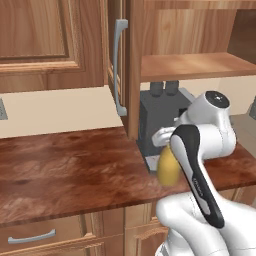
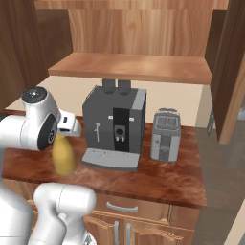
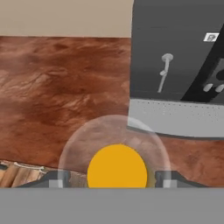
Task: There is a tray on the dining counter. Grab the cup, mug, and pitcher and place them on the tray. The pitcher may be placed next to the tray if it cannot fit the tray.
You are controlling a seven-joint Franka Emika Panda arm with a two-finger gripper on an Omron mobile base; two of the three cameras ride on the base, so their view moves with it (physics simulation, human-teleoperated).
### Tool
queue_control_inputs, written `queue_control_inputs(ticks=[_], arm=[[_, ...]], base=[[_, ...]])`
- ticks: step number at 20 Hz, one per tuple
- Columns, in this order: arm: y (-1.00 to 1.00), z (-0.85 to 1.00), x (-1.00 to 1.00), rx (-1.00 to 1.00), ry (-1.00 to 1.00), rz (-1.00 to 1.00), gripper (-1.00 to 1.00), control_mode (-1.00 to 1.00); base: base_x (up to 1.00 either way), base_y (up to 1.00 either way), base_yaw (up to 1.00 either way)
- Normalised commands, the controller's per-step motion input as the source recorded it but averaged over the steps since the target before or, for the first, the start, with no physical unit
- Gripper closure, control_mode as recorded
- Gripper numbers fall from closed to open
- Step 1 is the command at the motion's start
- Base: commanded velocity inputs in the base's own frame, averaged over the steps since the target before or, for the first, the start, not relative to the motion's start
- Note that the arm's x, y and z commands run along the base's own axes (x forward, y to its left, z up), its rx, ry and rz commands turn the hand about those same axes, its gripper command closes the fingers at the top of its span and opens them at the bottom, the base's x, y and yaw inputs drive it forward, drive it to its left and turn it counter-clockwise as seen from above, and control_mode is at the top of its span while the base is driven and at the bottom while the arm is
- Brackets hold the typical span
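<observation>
We found the gripper [image 3: 117, 178] with its fingers set either side of the pitcher [image 3: 117, 171], apparently pinching its neck. The pitcher [image 1: 169, 169] hung upright below the hand, long axis vertical, over the worktop's front edge just left of the coffee machine [image 2: 115, 128]. Tray out of sight; carrying comes next, we judged.

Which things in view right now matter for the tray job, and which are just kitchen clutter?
For the job:
- mustard-yellow bottle-shaped pitcher, between the fingers
- gripper

Lying about:
- dark grey coffee machine
- small silver toaster
- reddish-brown wood counter
- open wooden wall cabinet
</observation>
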Motion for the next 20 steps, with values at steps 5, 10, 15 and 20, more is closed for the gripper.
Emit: queue_control_inputs(ticks=[5,10,15,20], arm=[[-0.14,0.0,0.0,0.0,0.0,-0.11,1.0,-1.0],[0.0,0.0,0.0,0.0,0.0,-0.04,1.0,1.0],[0.0,0.0,0.0,0.0,0.0,0.0,1.0,1.0],[0.0,0.0,0.0,0.0,0.0,0.0,1.0,1.0]], base=[[0.0,0.0,0.0],[-0.29,0.0,-0.05],[-1.0,0.04,-0.07],[-1.0,0.74,0.01]])
